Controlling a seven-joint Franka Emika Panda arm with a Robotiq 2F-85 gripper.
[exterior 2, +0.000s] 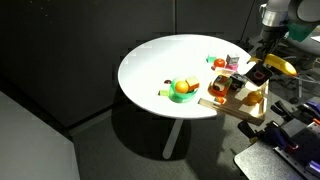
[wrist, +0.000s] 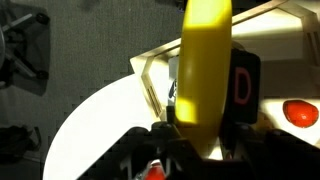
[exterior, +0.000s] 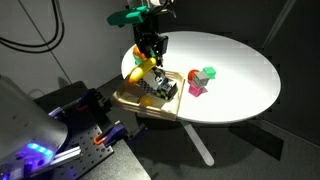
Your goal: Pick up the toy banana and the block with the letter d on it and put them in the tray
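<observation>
Only one mark can be read: a single red outlined letter, rounded on its right side and most likely a D, on the dark face of the block with the letter d, right of centre in the wrist view. The toy banana borders its left edge. In the first exterior view any lettering is too small to read.

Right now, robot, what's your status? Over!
Hand shut on toy banana. Banana up over the tray, not in yet. Lettered dark block already in tray, near the drop spot.
</observation>
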